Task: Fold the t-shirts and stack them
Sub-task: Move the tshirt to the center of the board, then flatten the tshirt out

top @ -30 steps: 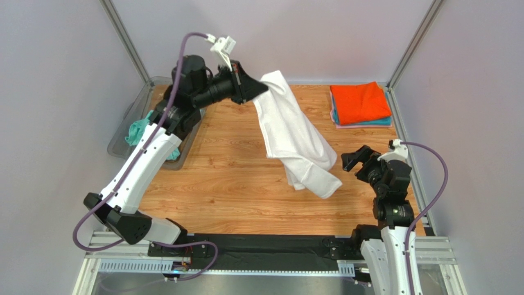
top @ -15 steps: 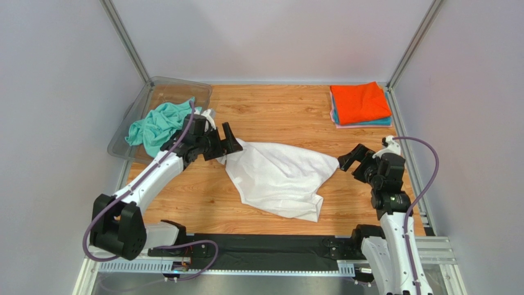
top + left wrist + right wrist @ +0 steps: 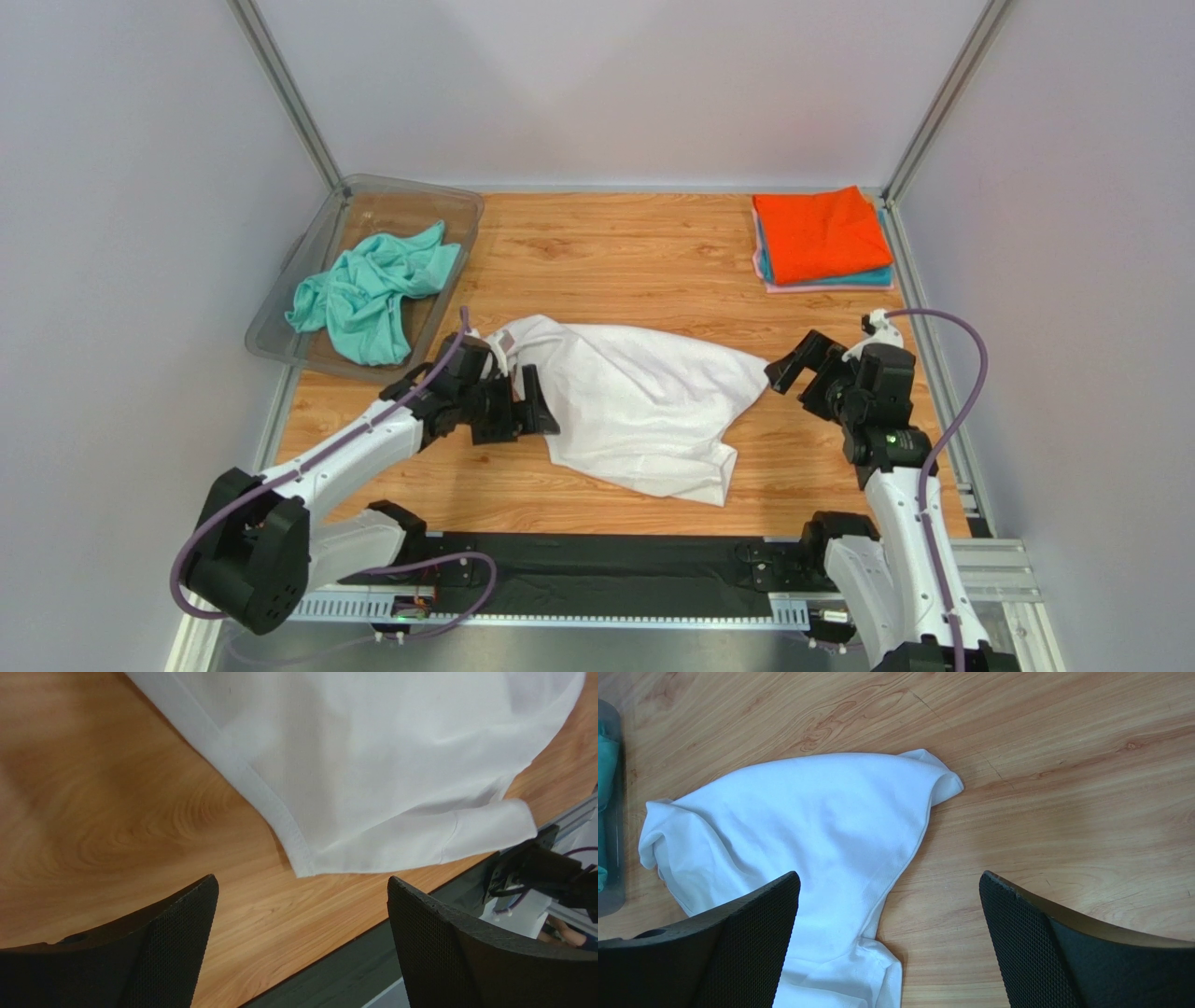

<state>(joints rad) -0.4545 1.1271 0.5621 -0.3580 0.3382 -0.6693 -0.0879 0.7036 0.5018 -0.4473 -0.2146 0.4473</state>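
Wood-grain table [image 3: 631,266], light brown w/ darker swirls, boxed in by plain pale grey walls [image 3: 617,84] at back, L & R. Alu. posts [image 3: 288,95] run up both back corners. Black strip [image 3: 603,560] + metal rail [image 3: 281,605] along near edge. Even, soft light; faint shadows.

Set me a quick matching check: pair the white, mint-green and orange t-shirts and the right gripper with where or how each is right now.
Things:
1. white t-shirt
2. mint-green t-shirt
3. orange t-shirt
4. right gripper

Places or states:
A. on top of the folded stack, far right corner
B. open, holding nothing
C. crumpled in the clear tray
D. lying unfolded in the middle of the table

Pairs: 1-D, 2-C, 3-A, 4-B.
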